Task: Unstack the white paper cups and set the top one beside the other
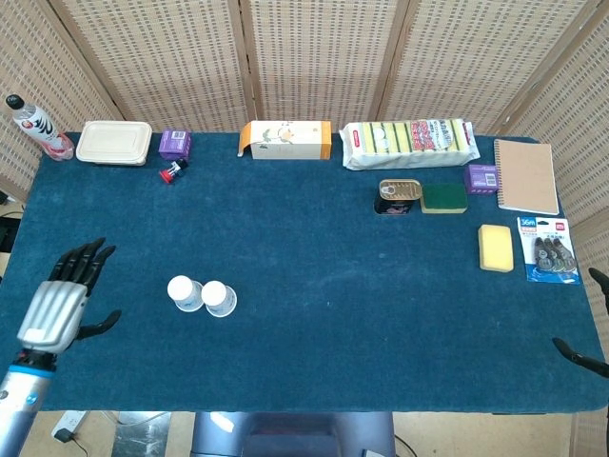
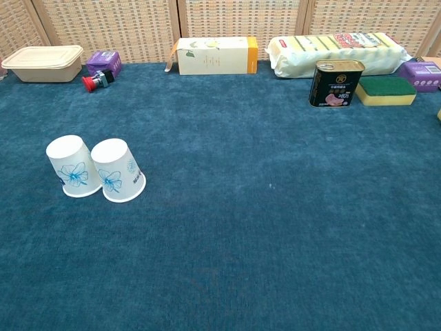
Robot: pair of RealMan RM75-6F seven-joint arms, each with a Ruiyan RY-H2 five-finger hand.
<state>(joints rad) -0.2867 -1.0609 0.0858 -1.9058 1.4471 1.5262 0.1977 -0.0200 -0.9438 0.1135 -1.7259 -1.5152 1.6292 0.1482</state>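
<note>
Two white paper cups with blue flower prints stand upside down, side by side and touching, on the blue cloth. The left cup (image 1: 185,292) (image 2: 72,165) and the right cup (image 1: 219,298) (image 2: 118,169) are unstacked. My left hand (image 1: 62,295) hovers well to the left of them near the table's left edge, fingers spread and holding nothing; the chest view does not show it. Of my right hand (image 1: 585,319) only two dark fingertips (image 1: 574,351) show at the far right edge, wide apart with nothing between them.
Along the back stand a bottle (image 1: 34,127), a lunch box (image 1: 114,143), a purple box (image 1: 175,144), a carton (image 1: 285,139) and a sponge pack (image 1: 409,143). A tin (image 1: 399,196), a green sponge (image 1: 443,197), a notebook (image 1: 525,176) and a yellow sponge (image 1: 496,248) lie right.
</note>
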